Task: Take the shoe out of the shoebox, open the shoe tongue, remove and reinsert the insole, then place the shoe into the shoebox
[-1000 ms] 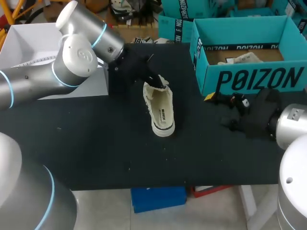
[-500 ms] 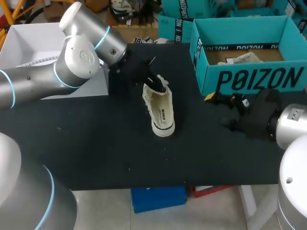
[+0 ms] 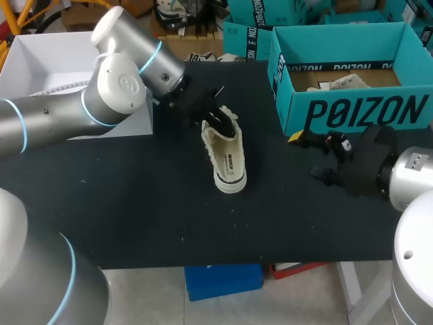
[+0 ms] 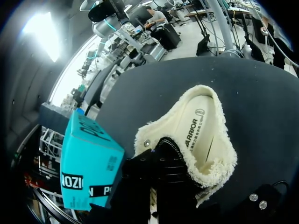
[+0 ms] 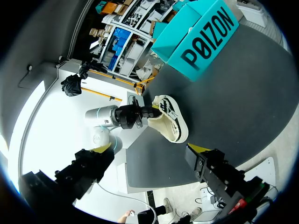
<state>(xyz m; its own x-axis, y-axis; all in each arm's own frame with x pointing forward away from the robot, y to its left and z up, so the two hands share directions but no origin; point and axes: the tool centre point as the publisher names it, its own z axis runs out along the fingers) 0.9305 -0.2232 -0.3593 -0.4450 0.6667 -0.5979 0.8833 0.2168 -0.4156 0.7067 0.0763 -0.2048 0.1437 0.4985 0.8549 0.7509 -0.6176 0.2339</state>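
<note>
Cream shoe (image 3: 229,159) rests on table (image 3: 135,203), left end effector (image 3: 220,123) at its opening.

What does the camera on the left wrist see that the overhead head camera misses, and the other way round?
The left wrist view looks more closely into the shoe than the head view does, showing its insole lying inside, ringed by fleecy lining. Only the head view shows the right gripper, open, in front of the shoebox, and the box's open inside. Both show the shoe, the teal shoebox and the left gripper at the shoe's opening.
</note>
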